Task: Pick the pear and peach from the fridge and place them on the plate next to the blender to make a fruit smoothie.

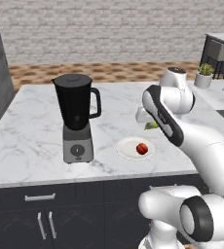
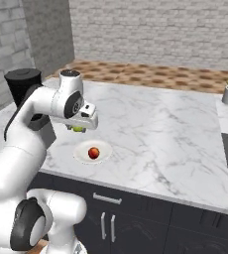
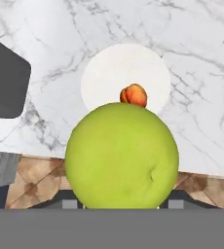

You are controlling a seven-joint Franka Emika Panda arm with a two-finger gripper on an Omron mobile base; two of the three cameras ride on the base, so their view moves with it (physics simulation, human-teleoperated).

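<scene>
Pear [image 3: 121, 155] sits clamped in my gripper [image 2: 78, 128] above the plate [image 3: 104, 73], seemingly nearer the counter's front edge than the peach [image 3: 134, 95] there, so I'd lower onto bare plate before releasing.

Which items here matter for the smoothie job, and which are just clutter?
Job:
- pear, held in the hand above the plate
- peach, on the plate
- plate
- blender, beside the plate

Clutter:
- potted plant, far counter corner
</scene>
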